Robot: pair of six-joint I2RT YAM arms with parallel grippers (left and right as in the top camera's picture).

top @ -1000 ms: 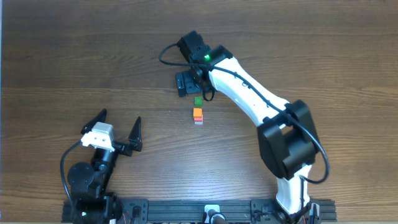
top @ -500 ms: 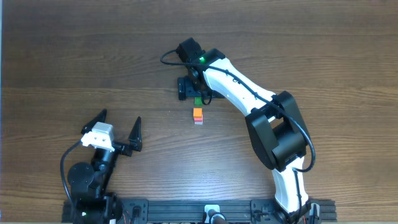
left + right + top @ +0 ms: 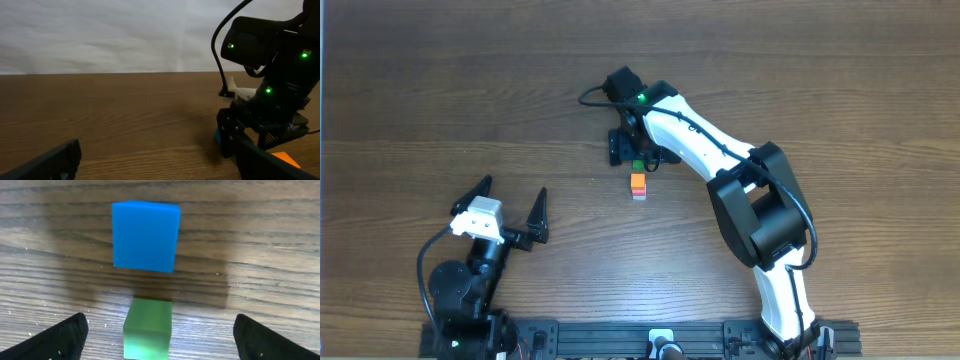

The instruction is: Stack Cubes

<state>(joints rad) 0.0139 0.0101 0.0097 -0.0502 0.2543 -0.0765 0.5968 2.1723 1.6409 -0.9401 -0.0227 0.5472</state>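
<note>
Upper centre of the top view: right gripper [image 3: 628, 146] has dropped a little toward the dark wooden table [image 3: 420, 80], and the white right arm has folded in, its elbow now further up-left in the frame than a second ago. In the right wrist view its fingers [image 3: 65, 336] are spread wide with nothing between them. The small blue plastic cube [image 3: 145, 235] sits at upper centre of that view, with the small green plastic cube [image 3: 148, 327] just beside it at the lower edge, a narrow gap between them.

Judgement: this is the approach to a pick, probably green; no grasp yet.

Cubes have not shifted. In the top view, green sits just below the gripper and the small orange plastic cube [image 3: 638, 181] just below that, a tight column at frame centre. Green was clear of the arm earlier and now sits right at its edge.

Lower left of the top view: left gripper [image 3: 513, 187] is unchanged, fingers wide apart, empty, well apart from the cubes.
</note>
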